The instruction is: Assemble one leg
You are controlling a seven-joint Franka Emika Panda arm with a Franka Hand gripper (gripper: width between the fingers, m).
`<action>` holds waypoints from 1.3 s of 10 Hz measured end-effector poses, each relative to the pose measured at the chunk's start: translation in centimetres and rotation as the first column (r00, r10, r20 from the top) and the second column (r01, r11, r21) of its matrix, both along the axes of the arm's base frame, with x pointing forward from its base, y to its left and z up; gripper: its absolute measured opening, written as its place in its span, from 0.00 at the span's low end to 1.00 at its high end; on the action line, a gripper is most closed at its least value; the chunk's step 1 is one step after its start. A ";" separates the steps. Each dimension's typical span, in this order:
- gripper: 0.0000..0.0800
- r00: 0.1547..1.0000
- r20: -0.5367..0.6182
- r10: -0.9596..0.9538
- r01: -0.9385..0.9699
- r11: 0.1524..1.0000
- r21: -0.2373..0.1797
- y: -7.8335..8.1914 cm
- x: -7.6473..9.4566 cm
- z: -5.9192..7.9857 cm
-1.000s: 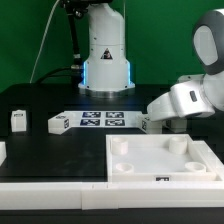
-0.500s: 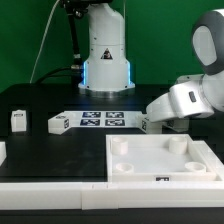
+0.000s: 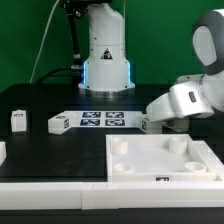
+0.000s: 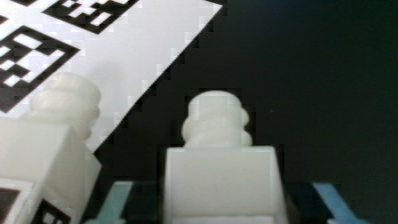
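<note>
1. Wrist view: the frame edge cuts off most of the gripper [image 4: 219, 208]. Only two pale blue fingertips [image 4: 118, 206] show, one on each side of the leg [image 4: 221, 165].
2. The jaws are partly shut. Dark finger pads fill the space between each fingertip and the leg's sides, gripping it. Anything lower down is out of frame.
3. The leg sits between the jaws on the black table [image 4: 320, 80], near the edge of the marker board [image 4: 125, 40]. Its base is cut off, and no tag face shows on it here.
4. The leg is white plastic, a square-sided block with flat shoulders that step in to a rounded, ridged stub. It is very close to the lens and soft in focus.
5. A second leg [image 4: 54, 130] of the same shape lies just beside it, partly out of frame. It overlaps the marker board's edge in the picture, and a sliver of dark print shows near its cut-off end.
6. Exterior view: the arm's white wrist [image 3: 185, 100] covers the gripper, so the fingers cannot be made out. A small tagged piece [image 3: 146, 123] peeks out at the marker board's end toward the exterior view's right. I cannot tell which of the two legs it is.
7. A lying leg [image 3: 58, 124] rests at the board's other end, with another lying leg [image 3: 18, 119] further toward the exterior view's left. The large socketed panel [image 3: 160, 165] fills the foreground.
</note>
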State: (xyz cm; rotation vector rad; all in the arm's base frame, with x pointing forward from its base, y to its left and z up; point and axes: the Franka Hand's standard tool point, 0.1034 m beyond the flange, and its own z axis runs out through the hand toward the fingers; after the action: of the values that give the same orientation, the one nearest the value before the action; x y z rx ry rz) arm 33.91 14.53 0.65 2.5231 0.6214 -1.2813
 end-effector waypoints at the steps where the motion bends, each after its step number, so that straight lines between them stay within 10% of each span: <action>1: 0.36 1.000 -0.019 0.008 -0.008 1.000 0.004 -0.2 0.0 0.5; 6: 0.36 1.000 -0.015 -0.002 0.002 1.000 0.013 -2.1 2.9 8.2; 13: 0.36 0.843 0.529 -0.099 -0.043 0.968 0.249 -3.2 5.4 9.1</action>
State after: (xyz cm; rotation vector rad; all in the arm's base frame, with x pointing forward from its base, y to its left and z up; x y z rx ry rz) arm 39.28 11.35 9.72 2.9181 0.6390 -0.4553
